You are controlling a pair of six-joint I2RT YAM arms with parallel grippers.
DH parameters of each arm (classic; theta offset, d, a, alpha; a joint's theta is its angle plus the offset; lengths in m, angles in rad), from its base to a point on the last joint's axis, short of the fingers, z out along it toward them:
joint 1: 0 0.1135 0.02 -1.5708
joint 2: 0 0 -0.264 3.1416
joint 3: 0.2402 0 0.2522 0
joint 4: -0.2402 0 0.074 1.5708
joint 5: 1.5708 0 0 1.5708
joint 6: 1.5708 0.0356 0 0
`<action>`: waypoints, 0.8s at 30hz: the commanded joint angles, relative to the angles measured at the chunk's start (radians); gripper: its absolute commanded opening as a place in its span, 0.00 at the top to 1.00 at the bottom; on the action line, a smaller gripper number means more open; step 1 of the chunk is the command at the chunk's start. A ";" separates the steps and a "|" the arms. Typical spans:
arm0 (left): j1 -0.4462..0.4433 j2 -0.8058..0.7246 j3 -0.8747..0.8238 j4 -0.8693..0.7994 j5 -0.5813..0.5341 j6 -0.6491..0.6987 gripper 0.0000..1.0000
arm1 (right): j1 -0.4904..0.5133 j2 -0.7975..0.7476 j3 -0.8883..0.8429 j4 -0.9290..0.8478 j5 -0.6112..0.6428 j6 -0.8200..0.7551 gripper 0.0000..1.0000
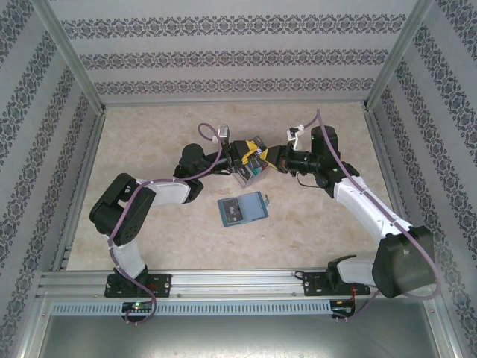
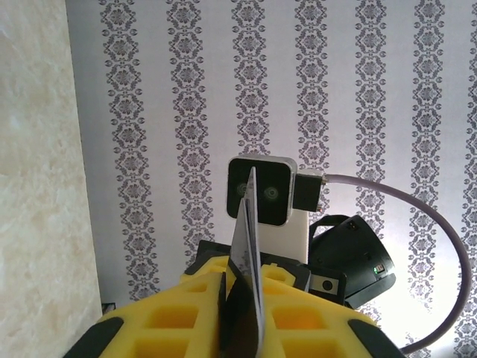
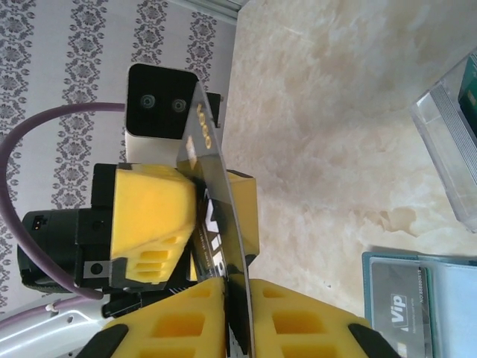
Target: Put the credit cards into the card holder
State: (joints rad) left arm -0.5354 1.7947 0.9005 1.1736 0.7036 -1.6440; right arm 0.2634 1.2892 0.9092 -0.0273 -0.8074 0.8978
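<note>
Right wrist view: seemingly mid-handover, card (image 3: 211, 186) edge-on, loosely between the fingers of both left gripper (image 3: 197, 212) and right gripper (image 3: 238, 317), aloft (wallet (image 3: 455, 298) open on table (image 3: 335, 112), well apart); next likely needs 1 gripper to let go, then a square, level slide into that wallet.

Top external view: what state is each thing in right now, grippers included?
card: off the table, loosely between both grippers' fingers.
left gripper: part open around the card.
right gripper: closing on the card.
card holder: lying open on the table, Vip card inside.
clear box: on the table, lid state unclear.
</note>
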 commanded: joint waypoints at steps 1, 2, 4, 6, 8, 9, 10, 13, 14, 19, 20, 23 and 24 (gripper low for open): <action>-0.002 -0.037 0.020 0.119 0.045 -0.005 0.76 | -0.026 0.003 -0.020 -0.071 0.127 -0.005 0.89; -0.002 -0.037 0.020 0.114 0.046 0.001 0.76 | -0.027 -0.002 -0.022 -0.068 0.141 0.003 0.89; -0.002 -0.037 0.016 0.115 0.046 0.000 0.74 | -0.027 -0.016 -0.033 -0.046 0.157 0.022 0.90; -0.001 -0.035 0.015 0.116 0.050 0.002 0.74 | -0.027 -0.026 -0.036 -0.045 0.180 0.034 0.91; -0.001 -0.036 0.016 0.111 0.055 0.005 0.74 | -0.026 -0.031 -0.048 -0.019 0.192 0.064 0.92; -0.002 -0.033 0.016 0.108 0.057 0.006 0.74 | -0.026 -0.031 -0.057 0.004 0.192 0.086 0.92; -0.001 -0.033 0.017 0.108 0.058 0.006 0.74 | -0.026 -0.032 -0.059 0.015 0.192 0.097 0.92; -0.001 -0.031 0.017 0.101 0.063 0.013 0.78 | -0.023 -0.033 -0.053 0.006 0.196 0.098 0.92; -0.001 -0.031 0.016 0.100 0.063 0.015 0.80 | -0.023 -0.040 -0.058 0.001 0.213 0.098 0.92; -0.001 -0.034 0.008 0.101 0.059 0.018 0.84 | -0.025 -0.059 -0.085 0.012 0.253 0.130 0.90; -0.001 -0.036 0.005 0.098 0.057 0.018 0.85 | -0.025 -0.056 -0.085 0.016 0.251 0.138 0.88; -0.001 -0.037 0.002 0.106 0.055 0.019 0.93 | -0.023 -0.053 -0.087 0.031 0.242 0.146 0.86; -0.001 -0.040 0.000 0.096 0.055 0.022 0.96 | -0.024 -0.054 -0.083 0.030 0.236 0.140 0.83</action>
State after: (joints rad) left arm -0.5354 1.7947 0.8959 1.1625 0.7258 -1.6356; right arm 0.2634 1.2209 0.8524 0.0364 -0.6697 1.0264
